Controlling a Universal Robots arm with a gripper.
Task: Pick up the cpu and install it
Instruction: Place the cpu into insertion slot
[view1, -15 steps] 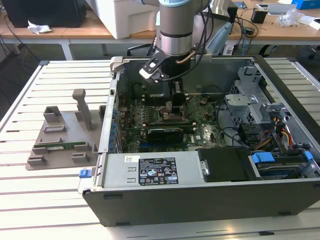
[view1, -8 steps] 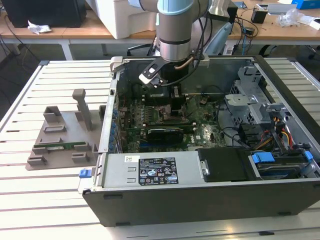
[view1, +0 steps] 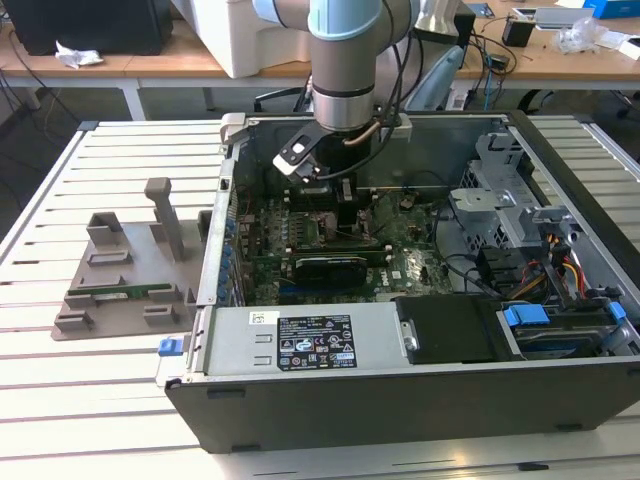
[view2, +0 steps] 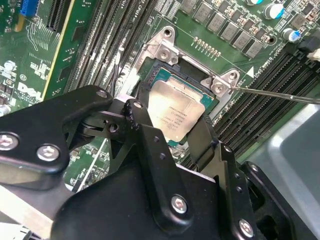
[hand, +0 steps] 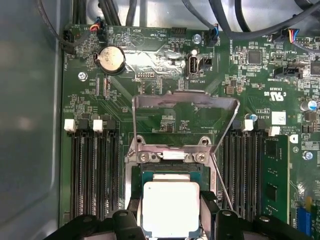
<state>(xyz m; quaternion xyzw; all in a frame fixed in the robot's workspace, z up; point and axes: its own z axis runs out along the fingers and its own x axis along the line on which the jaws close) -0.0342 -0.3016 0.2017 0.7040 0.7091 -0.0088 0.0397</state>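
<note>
- The arm (view1: 345, 60) reaches straight down into an open computer case (view1: 400, 400) that lies on its side on a slatted table (view1: 100, 400).
- The gripper (view1: 335, 190) hangs low over the green motherboard (view1: 400, 265), deep inside the case.
- In both wrist views the cpu (view2: 177, 107) (hand: 171, 205) sits between the two black fingers (view2: 142, 130), its silvery top facing up.
- The gripper (view2: 167, 117) (hand: 171, 215) looks clenched on the cpu: one finger lies against each of two opposite edges.
- The cpu is squarely over the socket (view2: 162, 50), with a thin green border showing around it. From here I cannot tell whether it is fully seated or held just above.
- In the first wrist view the socket's metal load plate (hand: 185, 100) stands swung open beyond the cpu, hinged at the socket's far edge.
- A thin metal lever rod (hand: 222, 185) slants up beside the socket, just next to the cpu.
- Rows of black memory slots (hand: 95, 170) flank the socket on both sides, and a green memory stick (hand: 275, 180) sits in the group nearer the blue connector.
- A round coin battery (hand: 111, 59) sits on the board past the load plate.
- Towards the exterior view's left, well apart from the case, a grey fixture (view1: 120, 250) rests on the table with a green strip (view1: 125, 293) lying in it.
</note>
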